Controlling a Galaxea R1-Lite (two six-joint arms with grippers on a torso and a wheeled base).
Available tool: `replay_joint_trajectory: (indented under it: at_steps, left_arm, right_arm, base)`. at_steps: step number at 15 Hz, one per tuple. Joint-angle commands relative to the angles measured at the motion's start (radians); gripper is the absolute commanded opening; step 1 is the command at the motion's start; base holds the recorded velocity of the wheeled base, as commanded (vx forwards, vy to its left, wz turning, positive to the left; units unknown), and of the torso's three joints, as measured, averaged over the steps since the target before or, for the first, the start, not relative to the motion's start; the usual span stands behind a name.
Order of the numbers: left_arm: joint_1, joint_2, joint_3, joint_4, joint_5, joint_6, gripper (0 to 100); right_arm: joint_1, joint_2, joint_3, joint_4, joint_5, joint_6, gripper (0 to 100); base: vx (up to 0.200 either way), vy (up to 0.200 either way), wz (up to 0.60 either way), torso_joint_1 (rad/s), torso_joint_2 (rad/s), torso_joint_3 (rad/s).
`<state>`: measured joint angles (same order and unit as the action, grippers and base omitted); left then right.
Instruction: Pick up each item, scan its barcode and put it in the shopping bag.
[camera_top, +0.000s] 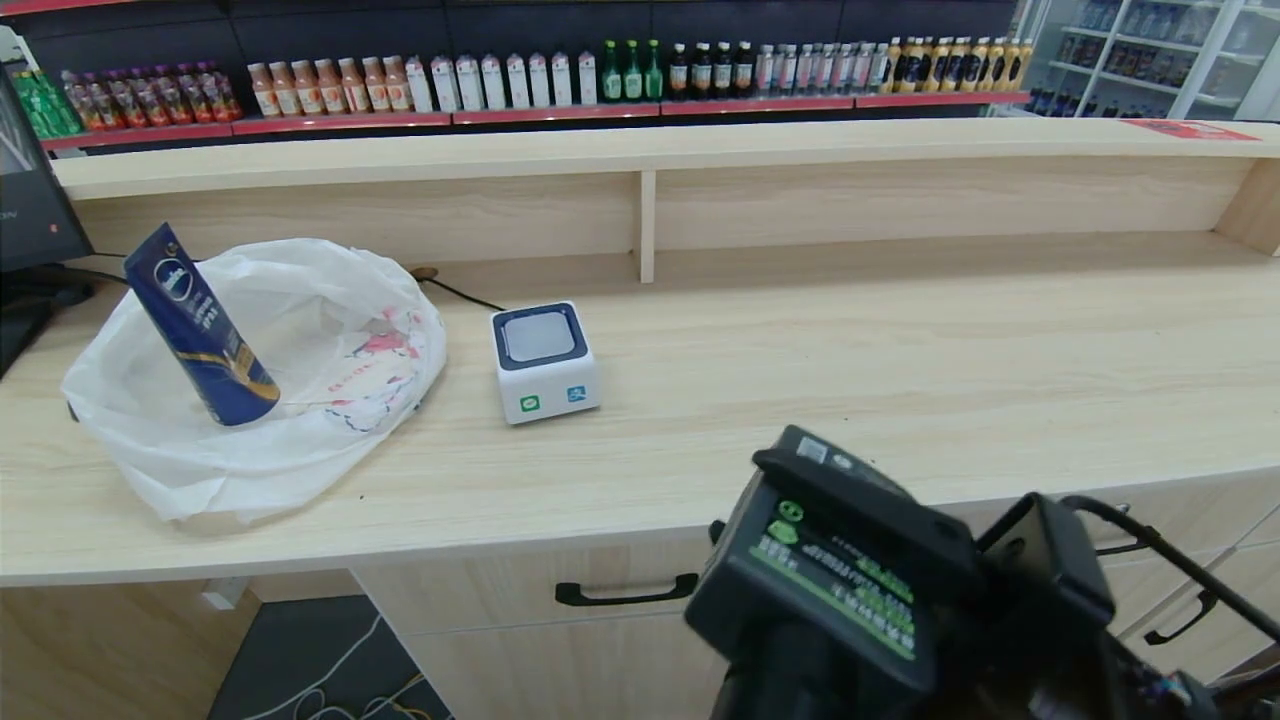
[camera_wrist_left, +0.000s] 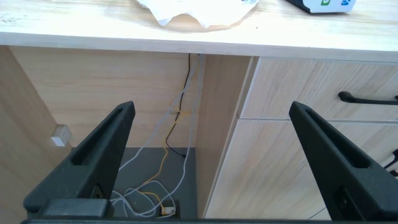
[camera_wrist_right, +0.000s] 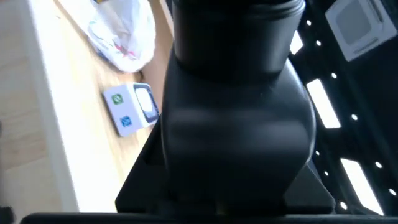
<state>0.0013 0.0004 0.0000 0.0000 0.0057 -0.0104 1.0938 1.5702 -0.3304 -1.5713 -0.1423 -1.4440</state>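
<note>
Scanning awaits: our right gripper seemingly pinches the black item; our left gripper stands spread. We must show the scanner its barcode.

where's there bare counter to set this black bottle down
Widest bare stretch of counter: from the scanner rightward to the far end, nearest the held black bottle. A narrow gap lies between scanner and shopping bag. The left end is crowded: the bag, a blue tube standing tilted in it, spreads nearly to the front edge.
</note>
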Motion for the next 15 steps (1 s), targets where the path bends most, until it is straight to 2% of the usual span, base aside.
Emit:
replay_joint_trajectory:
  at_steps: [1,15]
  left_arm:
    - [0.0,0.0,0.0,0.0,0.0,0.0,100]
    - [0.0,0.0,0.0,0.0,0.0,0.0,100]
  right_arm:
    - [-0.028,-0.064,0.007,0.0,-0.002,-0.004,0]
    - [0.012,-0.07,-0.036,0.0,-0.016,-0.001,0]
  base:
    - [0.0,0.0,0.0,0.0,0.0,0.0]
    - [0.0,0.0,0.0,0.0,0.0,0.0]
